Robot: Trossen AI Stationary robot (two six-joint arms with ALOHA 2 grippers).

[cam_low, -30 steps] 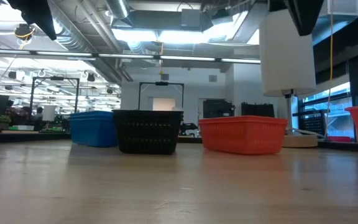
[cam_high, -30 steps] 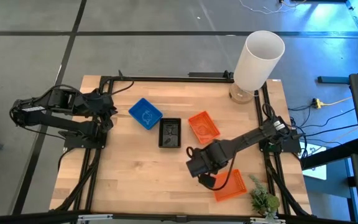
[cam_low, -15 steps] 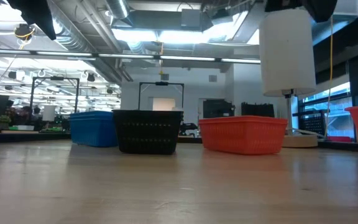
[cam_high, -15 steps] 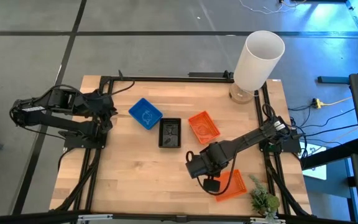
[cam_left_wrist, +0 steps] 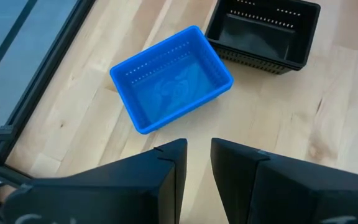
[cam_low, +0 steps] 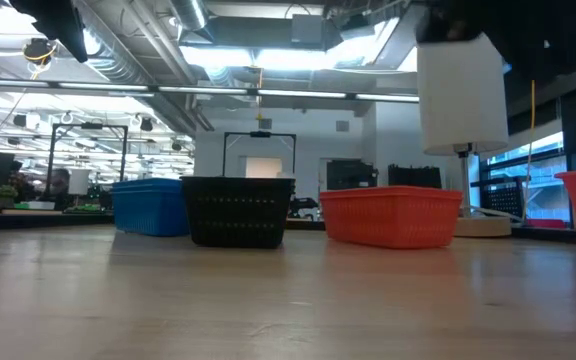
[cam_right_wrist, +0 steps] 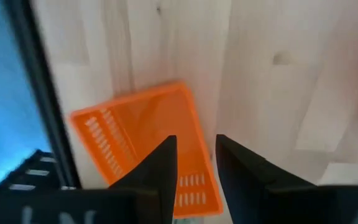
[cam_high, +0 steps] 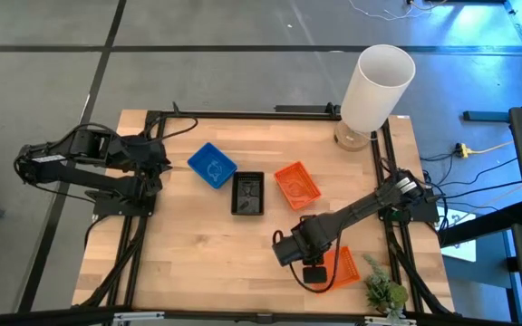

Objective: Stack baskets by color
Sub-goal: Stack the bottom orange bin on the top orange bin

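Three baskets sit on their bottoms in a row across the table's middle: blue (cam_high: 212,166), black (cam_high: 247,193) and orange (cam_high: 296,183). A second orange basket (cam_high: 341,269) lies near the right front corner. My right gripper (cam_high: 314,273) hangs above that basket's left side, pointing down. It is open, and in the right wrist view the basket's long wall (cam_right_wrist: 197,134) shows between its fingers, below them. My left gripper (cam_left_wrist: 197,146) waits open at the table's left edge, short of the blue basket (cam_left_wrist: 169,87).
A tall white cylinder (cam_high: 376,88) stands at the far right corner. A small green plant (cam_high: 383,292) stands at the near right corner, just beside the second orange basket. Black frame rails (cam_high: 243,115) run along the table's edges. Bare wood lies at the near left.
My right gripper has moved a little toward the table's near edge and sunk slightly over the near orange basket, and its wrist has rolled. The baskets have stayed where they were.
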